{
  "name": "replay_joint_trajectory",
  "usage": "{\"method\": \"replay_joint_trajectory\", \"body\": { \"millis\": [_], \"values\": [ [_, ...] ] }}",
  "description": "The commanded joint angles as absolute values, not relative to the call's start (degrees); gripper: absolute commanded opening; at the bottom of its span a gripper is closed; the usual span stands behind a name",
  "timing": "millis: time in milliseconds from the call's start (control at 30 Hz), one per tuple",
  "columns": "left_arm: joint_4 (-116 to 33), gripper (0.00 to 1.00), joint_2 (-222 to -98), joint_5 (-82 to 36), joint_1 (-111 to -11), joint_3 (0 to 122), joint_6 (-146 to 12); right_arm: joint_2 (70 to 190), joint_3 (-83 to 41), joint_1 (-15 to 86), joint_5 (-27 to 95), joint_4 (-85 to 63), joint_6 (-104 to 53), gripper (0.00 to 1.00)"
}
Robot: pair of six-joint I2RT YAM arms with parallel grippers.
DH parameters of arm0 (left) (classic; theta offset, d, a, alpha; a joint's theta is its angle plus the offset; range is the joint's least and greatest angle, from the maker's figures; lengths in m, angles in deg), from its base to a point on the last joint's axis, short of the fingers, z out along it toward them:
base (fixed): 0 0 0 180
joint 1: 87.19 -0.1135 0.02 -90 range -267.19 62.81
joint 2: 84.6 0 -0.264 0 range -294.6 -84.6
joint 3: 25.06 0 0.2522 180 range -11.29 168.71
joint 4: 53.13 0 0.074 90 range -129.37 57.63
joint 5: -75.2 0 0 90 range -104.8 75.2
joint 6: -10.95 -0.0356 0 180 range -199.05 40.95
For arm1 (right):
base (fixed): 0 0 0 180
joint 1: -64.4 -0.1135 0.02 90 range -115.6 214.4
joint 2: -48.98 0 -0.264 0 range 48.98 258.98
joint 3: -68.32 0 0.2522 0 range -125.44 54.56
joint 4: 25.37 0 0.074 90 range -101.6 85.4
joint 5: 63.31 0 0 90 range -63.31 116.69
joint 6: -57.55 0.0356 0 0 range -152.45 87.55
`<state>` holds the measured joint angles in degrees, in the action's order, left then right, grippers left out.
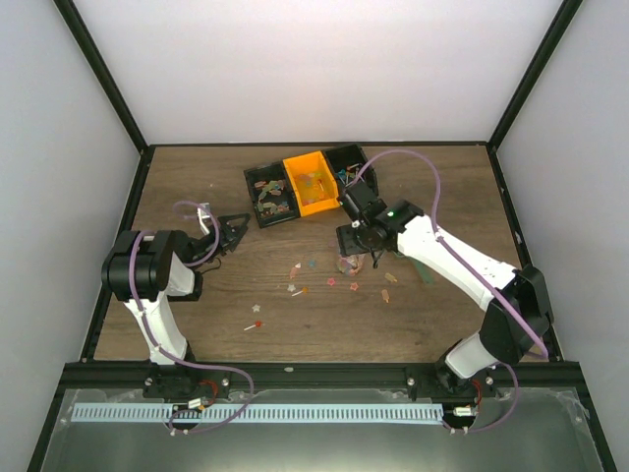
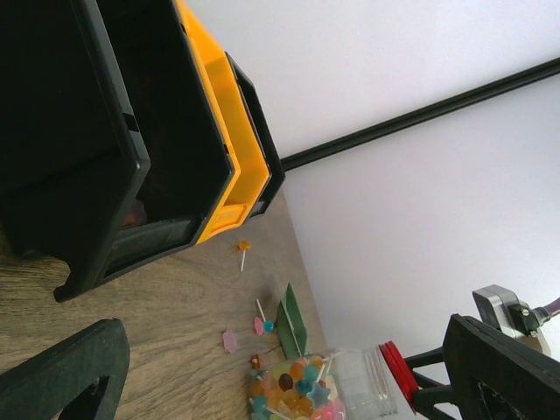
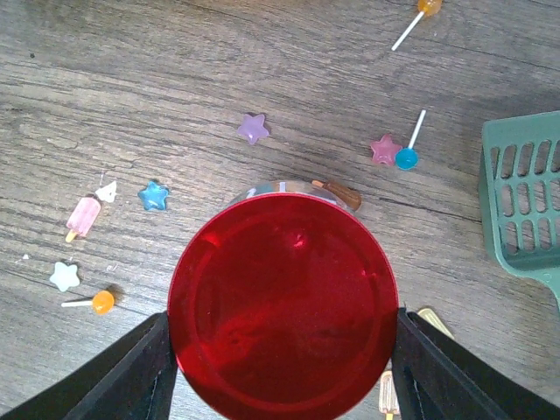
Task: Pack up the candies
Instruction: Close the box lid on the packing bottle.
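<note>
Standing at the near edge, one sees the right gripper (image 3: 282, 363) clamped on the red lid (image 3: 282, 302) from above, with one finger pressed against each side of the lid. The lid sits on a clear jar (image 2: 354, 389) that stands upright near the middle of the table (image 1: 423, 324). The jar is partly filled with candies (image 2: 297, 394). More candies lie loose on the wood around the jar, on its left, front and right: stars, small lollipops and ice-pop shapes. A green slotted scoop (image 3: 523, 210) lies just right of the jar, apart from it.

The left gripper (image 1: 231, 233) hangs over the left part of the table with its fingers spread wide and nothing between them. It points toward three bins at the back: a black bin (image 1: 270, 197), an orange bin (image 1: 311, 182) and a second black bin (image 1: 346, 162), set touching in a row.
</note>
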<state>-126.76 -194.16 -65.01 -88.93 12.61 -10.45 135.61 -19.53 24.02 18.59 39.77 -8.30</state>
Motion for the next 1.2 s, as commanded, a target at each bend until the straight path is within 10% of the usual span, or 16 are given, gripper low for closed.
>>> {"method": "replay_joint_trajectory", "body": {
  "millis": [0, 1167],
  "values": [
    [-140.95, 1.0, -195.18, -65.25, -88.69, 12.94, -11.3, 133.77, -18.7, 23.45, 16.69, 40.23, -7.36, 0.62],
    [-140.96, 1.0, -195.77, -65.34, -88.58, 13.14, -11.37, 135.09, -19.21, 19.14, 14.39, 42.02, -4.5, 0.62]
  ]
}}
